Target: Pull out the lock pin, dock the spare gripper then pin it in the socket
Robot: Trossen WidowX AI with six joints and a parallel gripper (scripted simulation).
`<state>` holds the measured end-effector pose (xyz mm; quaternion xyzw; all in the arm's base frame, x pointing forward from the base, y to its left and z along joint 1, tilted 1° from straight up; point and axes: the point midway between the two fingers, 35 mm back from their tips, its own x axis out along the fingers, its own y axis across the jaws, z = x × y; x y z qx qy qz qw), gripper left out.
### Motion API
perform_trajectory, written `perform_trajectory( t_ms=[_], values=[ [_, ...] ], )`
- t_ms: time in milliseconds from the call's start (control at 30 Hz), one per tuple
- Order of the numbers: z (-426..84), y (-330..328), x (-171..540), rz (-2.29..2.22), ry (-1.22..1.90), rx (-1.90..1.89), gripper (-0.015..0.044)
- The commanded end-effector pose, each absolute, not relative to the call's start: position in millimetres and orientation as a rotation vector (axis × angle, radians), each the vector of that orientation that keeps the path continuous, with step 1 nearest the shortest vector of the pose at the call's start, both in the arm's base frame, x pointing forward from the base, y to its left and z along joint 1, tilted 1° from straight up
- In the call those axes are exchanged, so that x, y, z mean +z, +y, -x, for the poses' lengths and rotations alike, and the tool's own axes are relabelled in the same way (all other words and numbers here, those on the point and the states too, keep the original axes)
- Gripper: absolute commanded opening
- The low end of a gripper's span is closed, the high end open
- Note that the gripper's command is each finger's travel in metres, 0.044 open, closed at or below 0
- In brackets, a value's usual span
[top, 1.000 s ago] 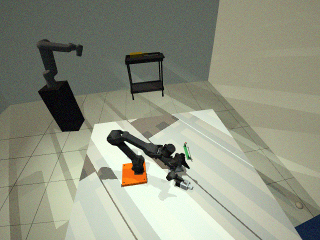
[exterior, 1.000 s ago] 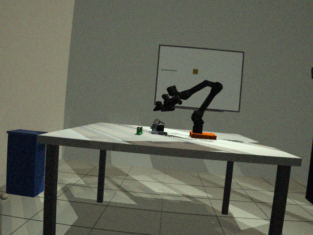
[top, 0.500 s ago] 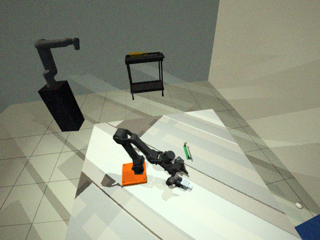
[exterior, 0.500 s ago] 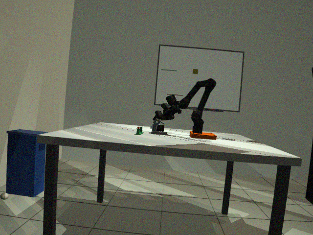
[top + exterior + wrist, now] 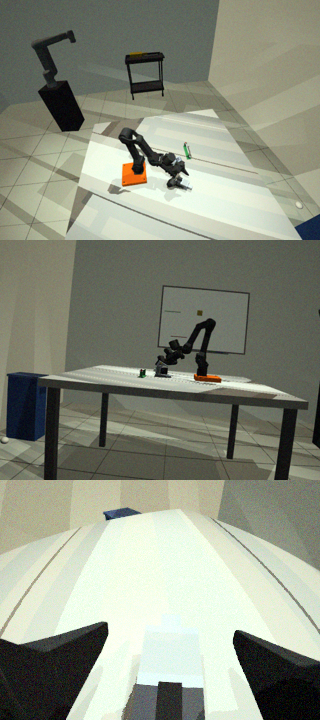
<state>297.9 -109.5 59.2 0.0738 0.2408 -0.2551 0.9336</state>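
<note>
My gripper (image 5: 184, 178) (image 5: 171, 632) is open and empty, low over the table with its fingers pointing outward. The spare gripper (image 5: 185, 183) (image 5: 170, 652), a pale block with a small spigot and a dark rear part, lies ahead and below, between the two fingers in the wrist view, not gripped. The grey mount (image 5: 178, 159) (image 5: 158, 372) stands beside my wrist, partly hidden by the arm in the top view; its socket is not clear. The red-headed pin (image 5: 188, 149) lies along the green holder (image 5: 186, 152) (image 5: 142, 375), past the mount.
The arm's orange base plate (image 5: 129, 176) (image 5: 206, 378) is on the table (image 5: 155, 219) (image 5: 165, 392). A blue bin (image 5: 23, 405) (image 5: 122, 513) stands on the floor past the table's end. A white ball (image 5: 299, 205) (image 5: 4, 439) lies on the floor.
</note>
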Motion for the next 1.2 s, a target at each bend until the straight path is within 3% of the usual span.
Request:
perform_trajectory(
  t_ms=[0,900,1167],
  values=[
    [-295.2,-108.5,47.8,-0.15,0.509,-0.522,0.044],
    [-289.8,-105.8,12.7,-0.15,0.51,-0.523,0.044],
    [-289.8,-105.8,12.7,-0.15,0.51,-0.523,0.023]
  ],
)
